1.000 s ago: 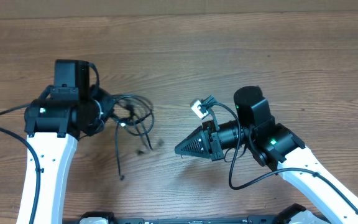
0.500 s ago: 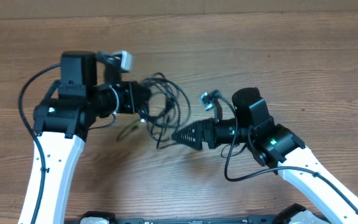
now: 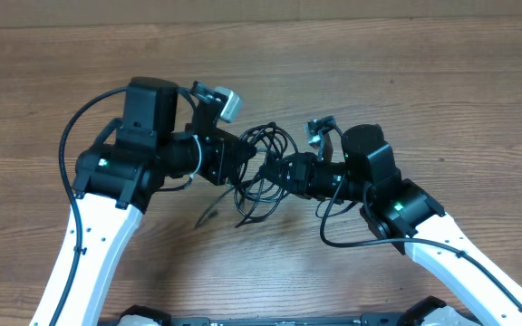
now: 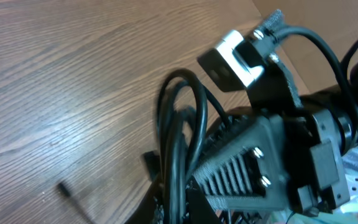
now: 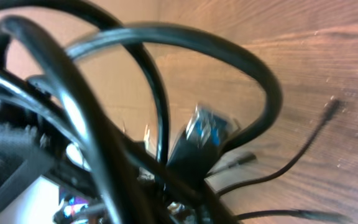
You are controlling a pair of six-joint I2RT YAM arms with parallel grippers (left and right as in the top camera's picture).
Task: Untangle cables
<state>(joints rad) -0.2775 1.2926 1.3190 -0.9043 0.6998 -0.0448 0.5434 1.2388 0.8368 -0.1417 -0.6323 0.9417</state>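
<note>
The cables [image 3: 265, 147] form a tangled black bundle of loops hanging between both grippers above the wooden table. My left gripper [image 3: 247, 163] points right and is shut on the cables [image 4: 180, 124], which pass up between its jaws [image 4: 174, 202]. My right gripper [image 3: 276, 170] points left, its tip buried in the same bundle; its ribbed finger [image 4: 241, 168] lies right against the left one. In the right wrist view, blurred loops [image 5: 229, 56] cross the jaws [image 5: 188, 186], which are still slightly open beside a blue-silver plug [image 5: 209, 132]. Loose ends [image 3: 208, 214] trail down toward the table.
A black plug end [image 4: 67, 188] hangs over the bare wood [image 3: 406, 81] below the bundle. Thicker arm wires [image 3: 66, 154] [image 3: 333, 237] loop beside the left arm and under the right wrist. The table's far edge [image 3: 261, 20] runs along the top.
The left gripper has carried the bundle rightward and off the table. The right gripper moved forward into it, and the two grippers went from far apart to nearly touching.
</note>
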